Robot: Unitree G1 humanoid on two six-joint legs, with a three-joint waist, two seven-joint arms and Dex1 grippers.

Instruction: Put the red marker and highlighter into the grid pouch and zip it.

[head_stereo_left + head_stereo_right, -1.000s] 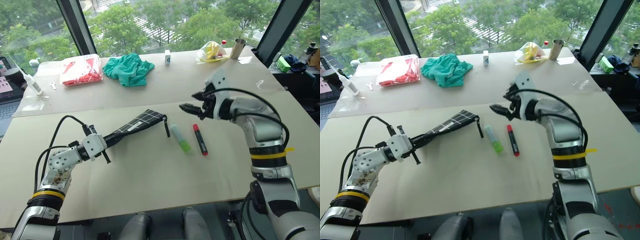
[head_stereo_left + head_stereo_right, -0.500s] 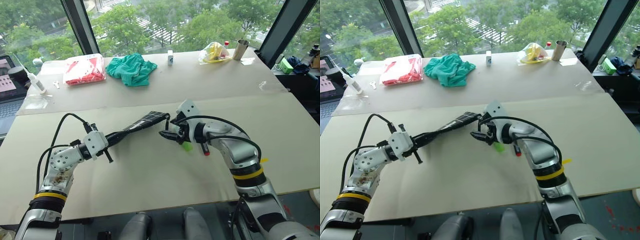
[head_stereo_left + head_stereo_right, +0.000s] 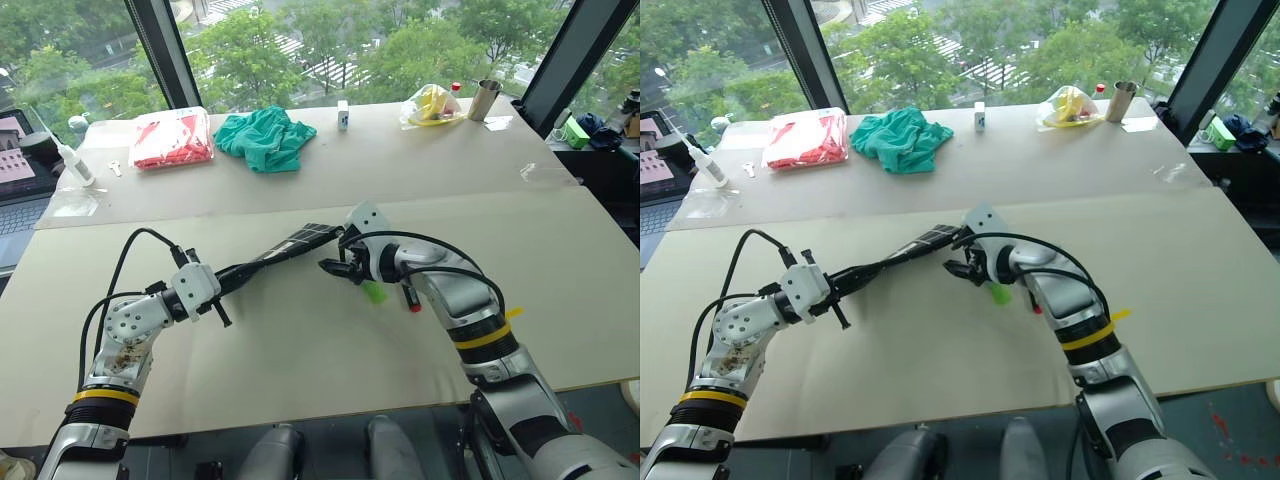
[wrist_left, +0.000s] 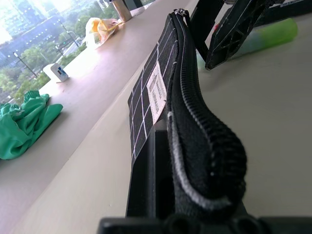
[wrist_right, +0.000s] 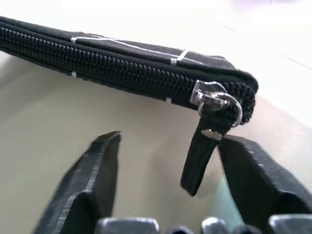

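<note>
Grid pouch [image 3: 285, 252] hangs above the table [image 3: 300, 350], lifted on edge with its zipper side toward me and the zip closed along the length I can see. The left gripper [image 3: 222, 290] is clamped tight on the pouch's near-left end. At the far-right end the right gripper [image 5: 168, 183] stands with its fingers parted around the black pull strap [image 5: 201, 158]; one finger [image 5: 256, 180] is touching or nearly touching the strap, the other well clear. Just right of that gripper the highlighter [image 3: 373, 291] lies on the table, and the red marker [image 3: 411, 299] lies beside it, mostly hidden behind the arm. A green cloth [image 3: 265, 138] sits on the far table.
</note>
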